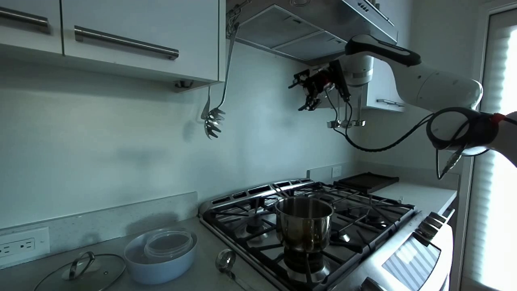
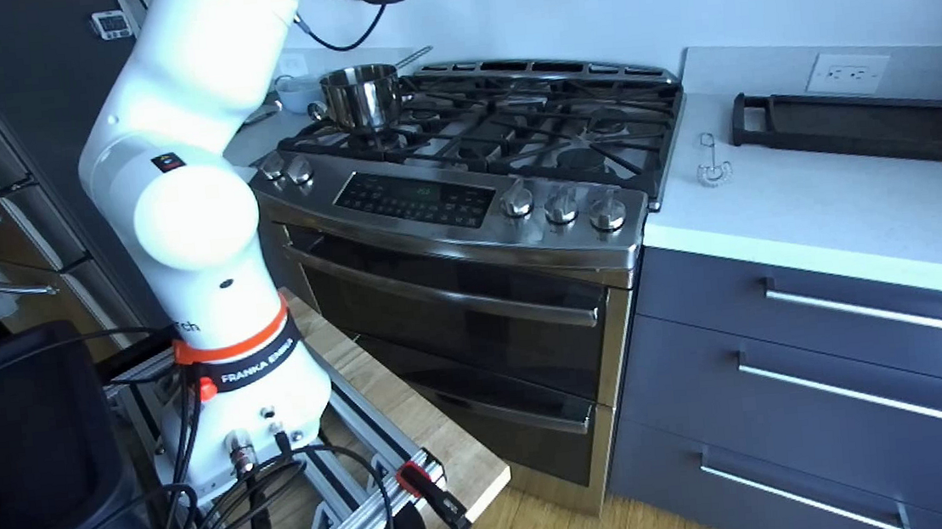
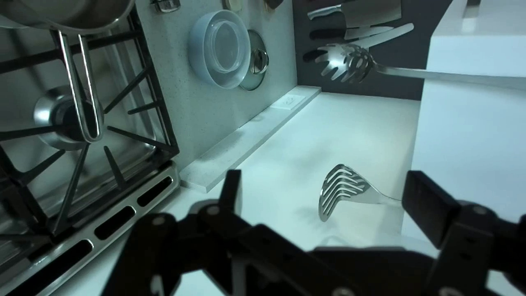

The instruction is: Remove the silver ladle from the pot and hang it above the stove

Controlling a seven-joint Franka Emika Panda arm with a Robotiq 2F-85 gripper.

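The shiny steel pot [image 1: 305,226] stands upright on the grates of the stove [image 2: 467,120], its two-rod handle [image 3: 80,90] pointing toward the back wall in the wrist view. In an exterior view, a small round-bowled silver ladle [image 1: 225,260] lies on the counter beside the stove, its handle end cut off; several other ladle-like utensils [image 1: 346,123] hang beyond the gripper. Which is the silver ladle I cannot tell. No ladle shows in the visible part of the pot. My gripper [image 1: 294,97] is high above the stove, jaws wide apart, with nothing held; its fingers [image 3: 233,189] frame background only.
A slotted turner [image 3: 343,189] and a pasta fork [image 1: 214,121] hang near the cabinet [image 1: 141,36], under the hood [image 1: 299,32]. A pale blue bowl [image 1: 159,266] and glass lid [image 1: 87,275] sit on the counter. A black griddle [image 2: 885,126] and small whisk [image 2: 714,171] lie on the counter right of the stove.
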